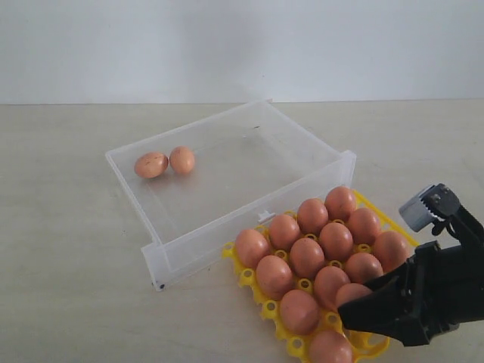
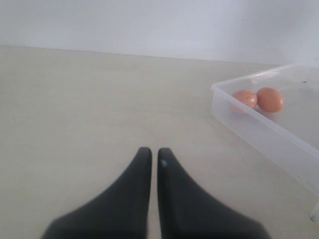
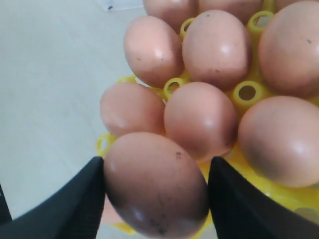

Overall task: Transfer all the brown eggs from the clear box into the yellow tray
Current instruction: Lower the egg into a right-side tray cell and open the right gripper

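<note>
At the near right, right gripper (image 3: pixel 157 167): it hangs low over the near end of the yellow tray (image 3: pixel 284 199), black fingers (image 3: pixel 75 204) pressed against both sides of one egg.
Gripped egg (image 3: pixel 154 186): brown with faint dark specks, lying lengthwise between the fingers. I cannot tell whether it is seated in a cup or just above one.
Left gripper (image 2: pixel 150 149): visible only in its own wrist view, over bare desk. Its fingers are together with a thin slit between them and nothing is held. The box lies ahead and off to one side.
Yellow tray: it sits on the desk (image 1: pixel 68 265) just beside the front wall of the clear box (image 1: pixel 212 227), set roughly parallel to it.
Tray eggs (image 1: pixel 306 255): brown eggs sit in close rows that fill most of the cups, and neighbours nearly touch.
Clear box: it lies beyond the tray and is wider than it, with low translucent walls. Its floor is bare except for one corner.
Box eggs (image 1: pixel 151 164) (image 1: pixel 181 159): two brown eggs lie side by side and touching in the far left corner of the box.
Wall (image 1: pixel 227 45): plain and pale, behind the far edge of the desk.
</note>
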